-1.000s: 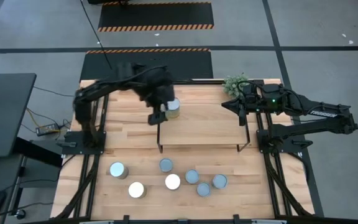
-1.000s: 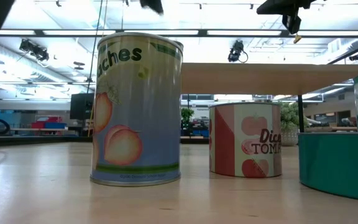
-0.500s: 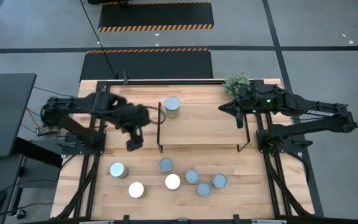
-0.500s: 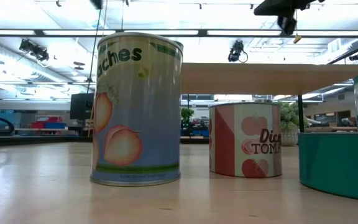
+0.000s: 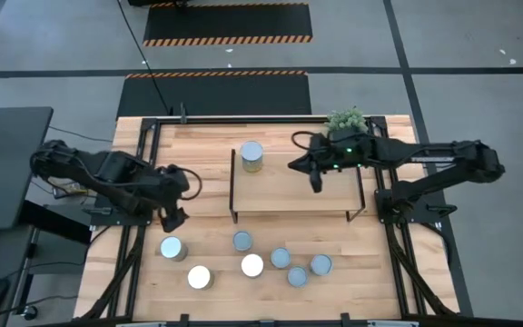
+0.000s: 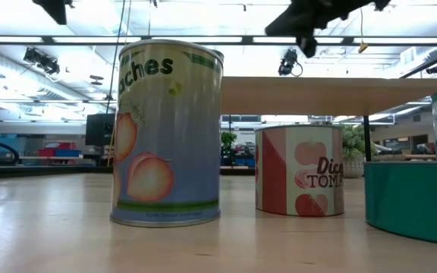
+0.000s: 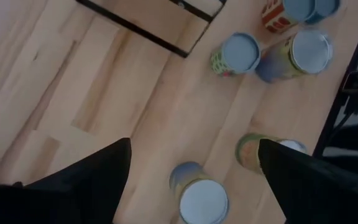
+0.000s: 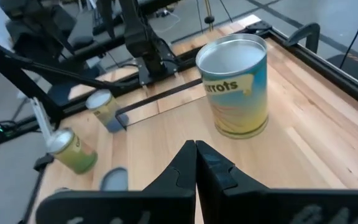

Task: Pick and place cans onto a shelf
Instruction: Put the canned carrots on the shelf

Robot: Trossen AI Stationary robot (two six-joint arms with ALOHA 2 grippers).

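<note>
Since the earlier frames the left gripper (image 5: 172,220) has pulled off the shelf (image 5: 289,195) and now hangs off its left end, fingers spread, nothing between them, just above the nearest can (image 5: 172,248) on the table (image 5: 198,150). The right gripper (image 5: 314,181) has swung in over the shelf's middle, fingers pressed together, holding nothing. One can (image 5: 252,156) stands upright on the shelf's back-left corner. Seven cans stay on the table in front of the shelf, including the white-topped ones (image 5: 199,277) (image 5: 252,265).
</note>
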